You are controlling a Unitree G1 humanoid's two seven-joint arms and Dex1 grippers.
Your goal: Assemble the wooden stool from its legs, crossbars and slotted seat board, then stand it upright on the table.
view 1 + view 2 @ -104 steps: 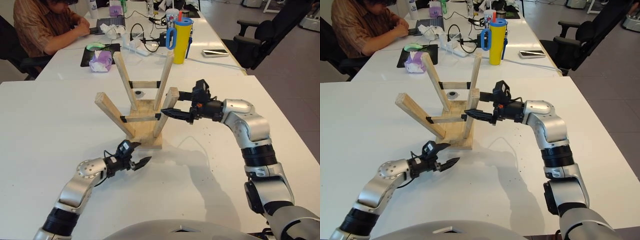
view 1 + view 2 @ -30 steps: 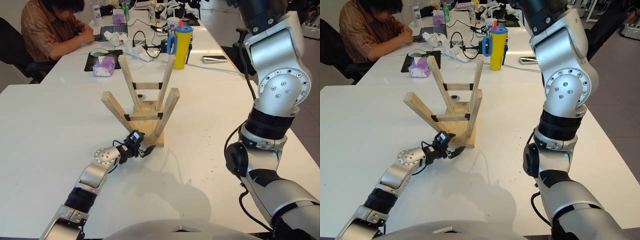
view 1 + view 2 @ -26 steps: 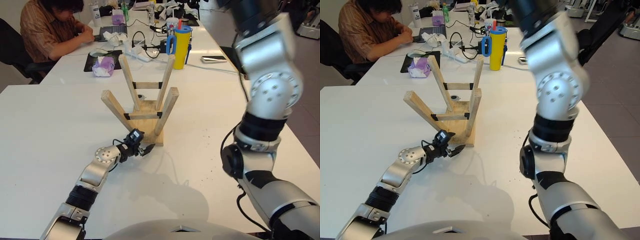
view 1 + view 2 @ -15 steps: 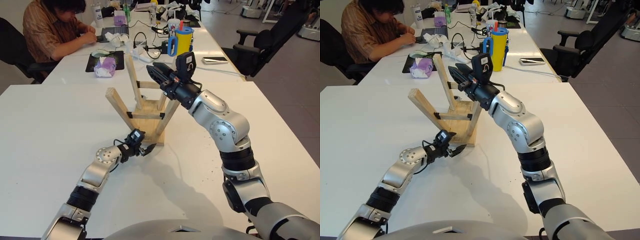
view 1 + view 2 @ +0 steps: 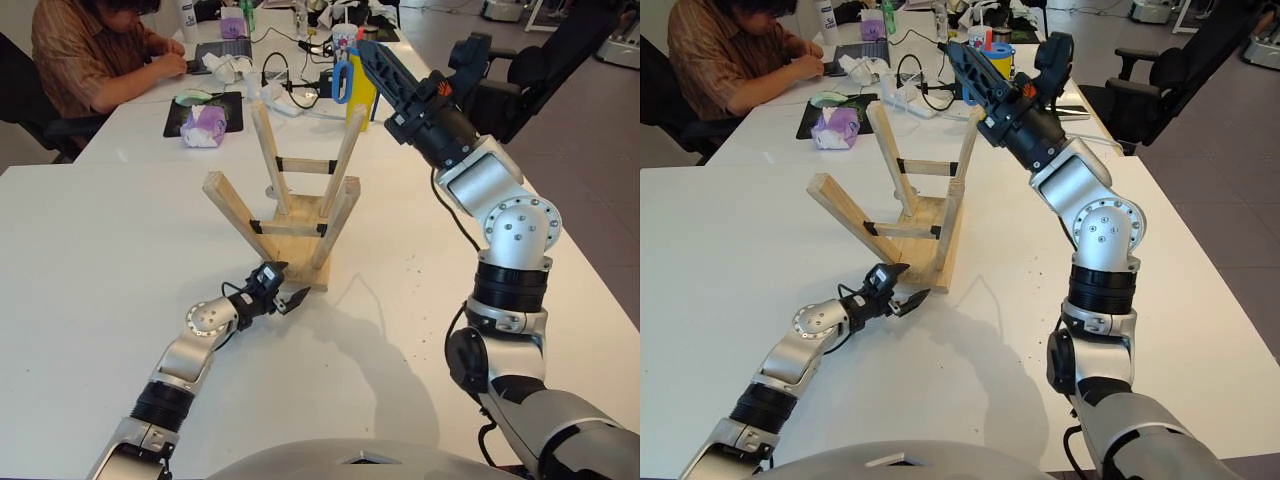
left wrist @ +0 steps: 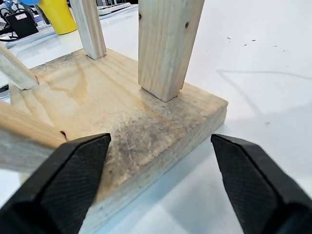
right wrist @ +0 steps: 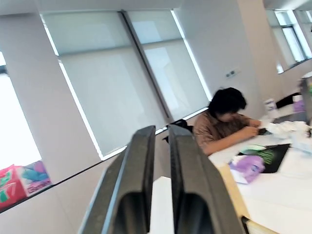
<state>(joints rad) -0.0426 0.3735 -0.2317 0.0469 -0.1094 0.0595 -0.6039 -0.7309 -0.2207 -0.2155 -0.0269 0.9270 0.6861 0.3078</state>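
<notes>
Since the white table (image 5: 90, 260) bears the stool (image 5: 290, 215) upside down, with the seat board (image 6: 122, 126) flat on the surface and the four legs splayed upward, we judge the assembly done and only the turning-over left. The crossbars (image 5: 305, 166) sit fitted between the legs, so the frame looks ready to be handled as one piece. Our right gripper (image 5: 365, 47) hangs high above the stool's far right side, its jaws pressed nearly together on nothing, probably held there so that it cannot knock the legs. Our left gripper (image 5: 290, 298) lies low at the stool's near corner. Its jaws are spread wide to either side of the seat board's edge without clasping it, placed, we think, to pinch that corner and tip the stool over.
</notes>
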